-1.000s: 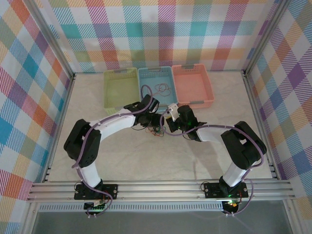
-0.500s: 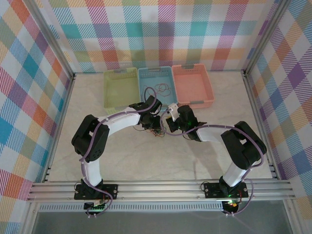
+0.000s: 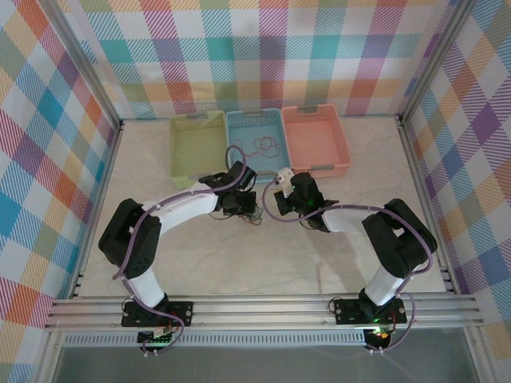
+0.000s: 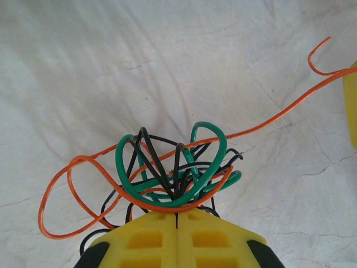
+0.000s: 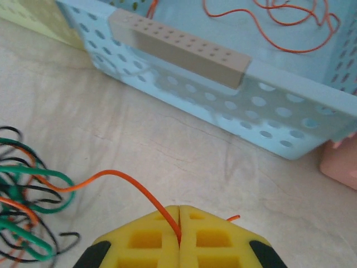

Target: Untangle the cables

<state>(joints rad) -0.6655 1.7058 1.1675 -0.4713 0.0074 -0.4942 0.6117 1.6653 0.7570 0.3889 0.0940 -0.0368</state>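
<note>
A tangle of orange, green and black cables (image 4: 173, 167) lies on the white table between my two grippers, small in the top view (image 3: 251, 215). My left gripper (image 4: 177, 211) (image 3: 243, 207) is shut at the near edge of the tangle, and cable loops bunch against its yellow tips. One orange cable (image 4: 279, 114) runs out of the tangle to the right. My right gripper (image 5: 179, 211) (image 3: 275, 201) is shut on that orange cable (image 5: 139, 187), whose short free end pokes out beside the jaws. The tangle (image 5: 25, 195) lies to its left.
Three baskets stand in a row at the back: green (image 3: 198, 120), blue (image 3: 255, 116) and pink (image 3: 315, 113). The blue basket (image 5: 268, 111) is right in front of my right gripper and holds a loose orange cable (image 5: 290, 22) (image 3: 266, 145). Checkered walls enclose the table.
My left gripper has come down onto the tangle and shut on it, with its elbow swinging out to the left. The right arm has kept still, holding the orange cable.
</note>
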